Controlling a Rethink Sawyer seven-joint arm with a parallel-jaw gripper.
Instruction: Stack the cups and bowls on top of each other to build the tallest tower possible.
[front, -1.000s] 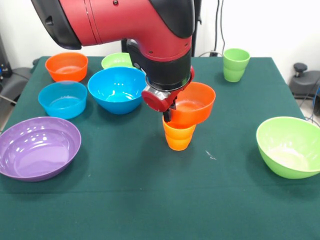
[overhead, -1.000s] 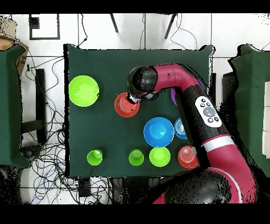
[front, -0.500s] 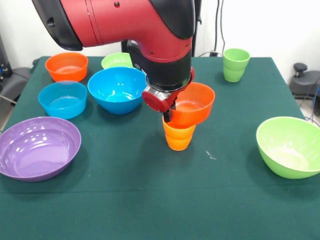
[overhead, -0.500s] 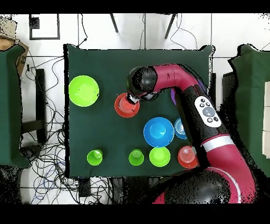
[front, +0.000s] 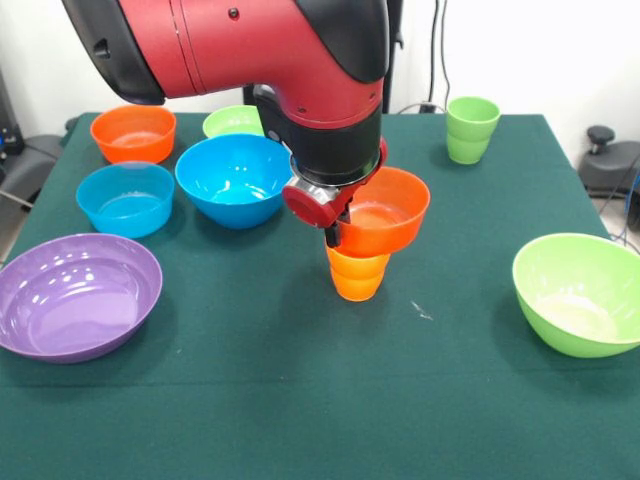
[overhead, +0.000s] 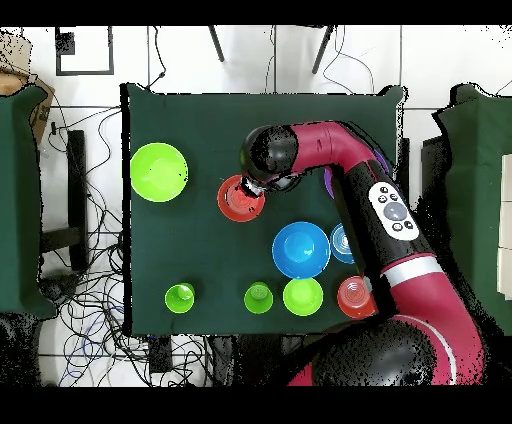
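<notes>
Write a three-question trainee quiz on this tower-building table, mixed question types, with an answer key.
1. True or false: the orange bowl at the gripper sits above an orange cup.
2. Multiple choice: which bowl lies nearest the table's front-left corner in the front view? A) purple bowl B) light blue bowl C) lime green bowl
3. Fill in: the lone cup near the table's far-right corner in the front view is ____.

Key
1. True.
2. A, the purple bowl. The light blue bowl lies farther back; the lime green bowl is on the right.
3. Green: the green cup.
</notes>
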